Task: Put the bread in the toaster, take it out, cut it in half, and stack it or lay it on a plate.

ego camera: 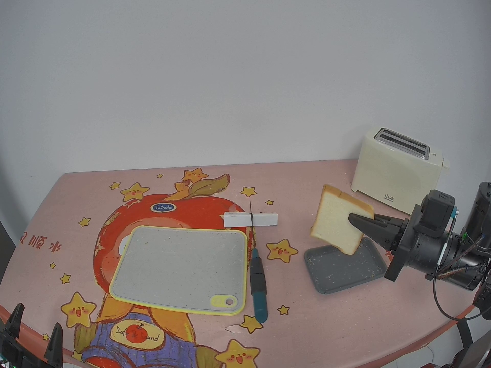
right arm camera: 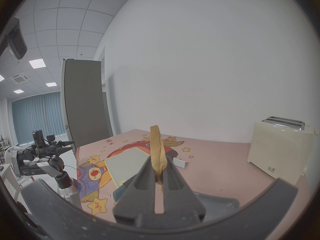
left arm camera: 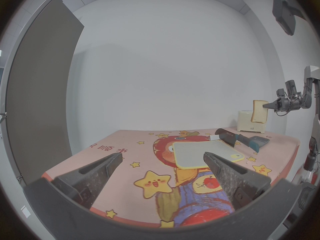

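Note:
A slice of bread [ego camera: 336, 225] hangs tilted in the air above the grey plate [ego camera: 335, 273], with my right gripper [ego camera: 356, 219] shut on its edge. From the right wrist the bread [right arm camera: 157, 155] stands edge-on between the fingers [right arm camera: 141, 180]. The cream toaster [ego camera: 396, 169] stands at the back right, its slots facing up, just beyond the bread. My left gripper [left arm camera: 160, 174] is open with nothing in it, off the table's front left corner [ego camera: 33, 328]. A teal-handled knife [ego camera: 257, 277] lies beside the cutting board [ego camera: 181, 268].
A white knife rest [ego camera: 250, 219] lies behind the cutting board, under the knife's blade. The pink cartoon tablecloth [ego camera: 169, 190] covers the table. A wall stands close behind the toaster. Bare table lies between the plate and the toaster.

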Motion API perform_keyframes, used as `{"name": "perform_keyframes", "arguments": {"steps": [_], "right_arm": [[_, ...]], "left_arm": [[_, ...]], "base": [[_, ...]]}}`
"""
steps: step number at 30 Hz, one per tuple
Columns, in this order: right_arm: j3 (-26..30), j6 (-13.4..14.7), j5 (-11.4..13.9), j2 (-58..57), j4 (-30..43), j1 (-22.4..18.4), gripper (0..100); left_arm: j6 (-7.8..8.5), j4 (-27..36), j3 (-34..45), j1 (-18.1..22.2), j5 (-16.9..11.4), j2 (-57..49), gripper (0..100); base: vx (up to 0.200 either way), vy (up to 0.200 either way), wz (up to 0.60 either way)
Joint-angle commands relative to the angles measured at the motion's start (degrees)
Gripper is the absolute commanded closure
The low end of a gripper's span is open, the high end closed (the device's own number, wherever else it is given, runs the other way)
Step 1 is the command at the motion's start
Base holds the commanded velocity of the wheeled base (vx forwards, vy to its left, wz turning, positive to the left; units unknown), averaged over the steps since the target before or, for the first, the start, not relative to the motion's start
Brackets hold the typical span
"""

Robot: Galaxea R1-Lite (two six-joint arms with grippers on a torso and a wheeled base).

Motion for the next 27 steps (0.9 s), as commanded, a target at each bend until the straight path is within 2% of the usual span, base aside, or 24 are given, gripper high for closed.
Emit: {"name": "perform_keyframes", "arguments": {"steps": [1, 6, 10, 18, 27], "right_arm": [[0.07, -0.01, -0.01, 0.0, 0.07, 0.24, 100], [0.16, -0.01, -0.01, 0.08, 0.07, 0.77, 100], [0.51, -0.09, -0.01, 0.17, 0.07, 1.39, 100], [0.77, -0.09, -1.51, 0.35, 0.07, 2.97, 100], [0.95, -0.09, -1.51, 0.35, -0.02, 3.15, 100]], "left_arm": [[0.03, -0.01, 0.92, -0.02, 0.0, -0.93, 0], [-0.06, -0.01, 1.01, -0.02, 0.09, -0.93, 0], [-0.06, -0.01, 1.01, -0.02, 0.0, -0.93, 0], [-0.06, -0.01, 1.01, -0.02, 0.09, -0.93, 0], [-0.06, -0.1, 1.01, -0.02, 0.09, -0.93, 0]], "base": [[0.0, 0.2, 0.0], [0.0, 0.2, 0.0], [0.0, 0.0, 0.0], [0.0, 0.2, 0.0], [0.0, 0.0, 0.0]]}}
